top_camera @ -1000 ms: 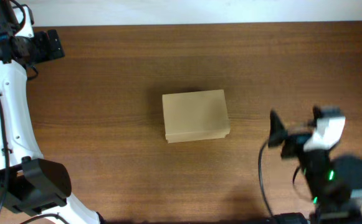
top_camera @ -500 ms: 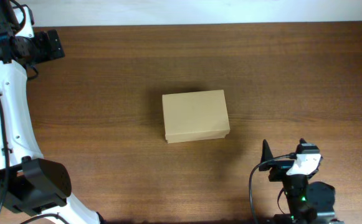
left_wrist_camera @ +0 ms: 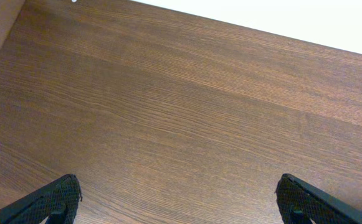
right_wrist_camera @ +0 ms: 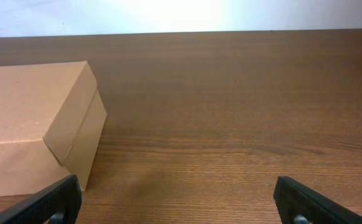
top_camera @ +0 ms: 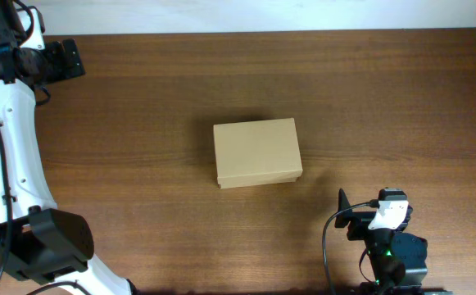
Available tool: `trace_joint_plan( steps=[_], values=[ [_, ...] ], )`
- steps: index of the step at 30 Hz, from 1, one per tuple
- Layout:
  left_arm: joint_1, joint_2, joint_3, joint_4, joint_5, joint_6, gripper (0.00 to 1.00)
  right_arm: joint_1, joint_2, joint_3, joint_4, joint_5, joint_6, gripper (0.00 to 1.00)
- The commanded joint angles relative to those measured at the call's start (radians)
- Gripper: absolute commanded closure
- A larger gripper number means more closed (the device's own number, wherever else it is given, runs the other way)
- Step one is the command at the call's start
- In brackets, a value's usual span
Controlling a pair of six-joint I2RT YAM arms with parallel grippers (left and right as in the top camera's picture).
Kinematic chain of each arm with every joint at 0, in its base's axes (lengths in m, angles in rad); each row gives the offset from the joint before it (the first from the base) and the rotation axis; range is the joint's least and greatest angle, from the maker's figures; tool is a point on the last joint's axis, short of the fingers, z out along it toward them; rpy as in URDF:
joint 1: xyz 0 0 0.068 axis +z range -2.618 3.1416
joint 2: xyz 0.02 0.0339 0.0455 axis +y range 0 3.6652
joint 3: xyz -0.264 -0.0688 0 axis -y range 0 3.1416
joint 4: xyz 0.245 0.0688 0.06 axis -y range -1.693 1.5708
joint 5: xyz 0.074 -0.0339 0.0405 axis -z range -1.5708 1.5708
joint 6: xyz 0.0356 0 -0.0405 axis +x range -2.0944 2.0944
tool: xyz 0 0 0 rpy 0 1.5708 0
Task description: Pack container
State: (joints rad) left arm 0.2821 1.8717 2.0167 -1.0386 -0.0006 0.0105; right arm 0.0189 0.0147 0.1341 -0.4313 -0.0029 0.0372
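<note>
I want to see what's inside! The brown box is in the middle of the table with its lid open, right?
Not quite. The box is in the middle of the table, but its lid is shut, not open. The overhead view shows its flat closed top.

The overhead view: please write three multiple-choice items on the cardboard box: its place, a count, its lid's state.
1. Where on the dark wooden table is the plain brown rectangular cardboard box?
A far-left edge
B near the middle
C front-right corner
2. How many boxes show?
A one
B two
C three
3. Its flap lid?
A wide open
B torn off
C closed
Answers: 1 B, bare wood shows on all its sides; 2 A, no second box appears; 3 C, the top lies flat.
</note>
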Motion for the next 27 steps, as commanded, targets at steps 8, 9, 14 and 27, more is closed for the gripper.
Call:
trace_joint_plan(
  steps=[8, 9, 14, 27],
  values=[
    [0.002, -0.021, 0.019, 0.000, 0.000, 0.005, 0.00, -0.008, -0.011, -0.011, 0.009, 0.015, 0.001, 0.01],
    [0.002, -0.021, 0.019, 0.000, 0.000, 0.005, 0.01, -0.008, -0.011, -0.011, 0.009, 0.015, 0.001, 0.01],
    [0.002, -0.021, 0.019, 0.000, 0.000, 0.005, 0.00, -0.008, -0.011, -0.011, 0.009, 0.015, 0.001, 0.01],
    [0.002, -0.093, 0.013, 0.000, 0.000, 0.005, 0.00, -0.008, -0.011, -0.011, 0.009, 0.015, 0.001, 0.01]
  ],
)
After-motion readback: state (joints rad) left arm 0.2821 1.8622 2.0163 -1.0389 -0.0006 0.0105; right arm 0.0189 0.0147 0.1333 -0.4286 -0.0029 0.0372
